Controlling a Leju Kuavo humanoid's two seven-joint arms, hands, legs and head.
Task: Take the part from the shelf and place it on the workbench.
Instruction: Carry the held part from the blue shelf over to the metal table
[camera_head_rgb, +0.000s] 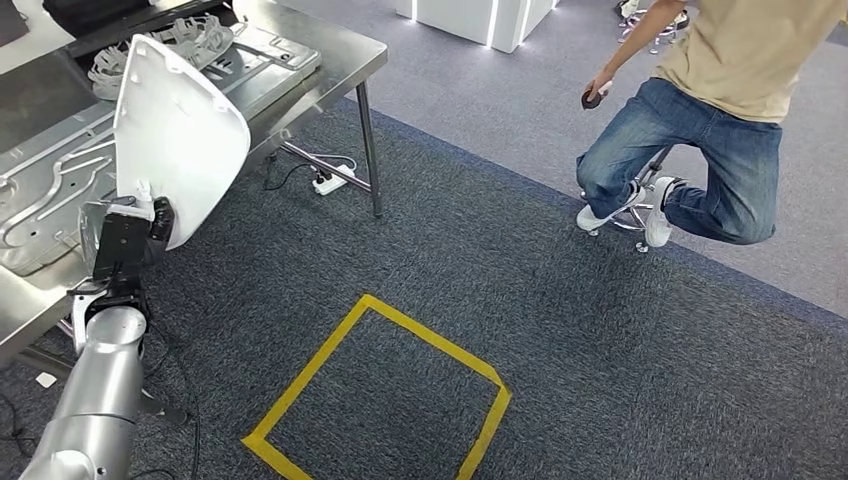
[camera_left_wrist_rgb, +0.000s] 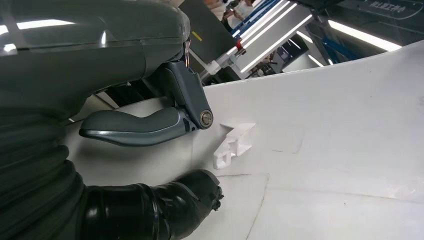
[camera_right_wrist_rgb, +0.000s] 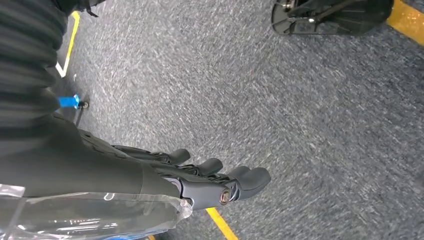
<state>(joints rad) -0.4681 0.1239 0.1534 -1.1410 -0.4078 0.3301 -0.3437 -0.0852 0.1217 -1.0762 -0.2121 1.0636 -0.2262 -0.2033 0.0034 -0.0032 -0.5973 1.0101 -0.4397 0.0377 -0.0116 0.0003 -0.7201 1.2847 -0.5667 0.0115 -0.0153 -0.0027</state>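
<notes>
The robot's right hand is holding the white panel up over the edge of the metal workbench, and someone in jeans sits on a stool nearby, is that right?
Not quite: the left hand holds the white panel, as the head view shows. The right hand hangs over the carpet holding nothing. The rest stands: the panel is over the edge of the workbench, and a person in jeans sits on a stool nearby.

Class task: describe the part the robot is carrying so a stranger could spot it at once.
Find the steel workbench at upper left. Above its near edge, the left hand holds up a white panel. Unlike the grey stamped metal sheets lying flat, it is smooth, rounded and upright.
</notes>
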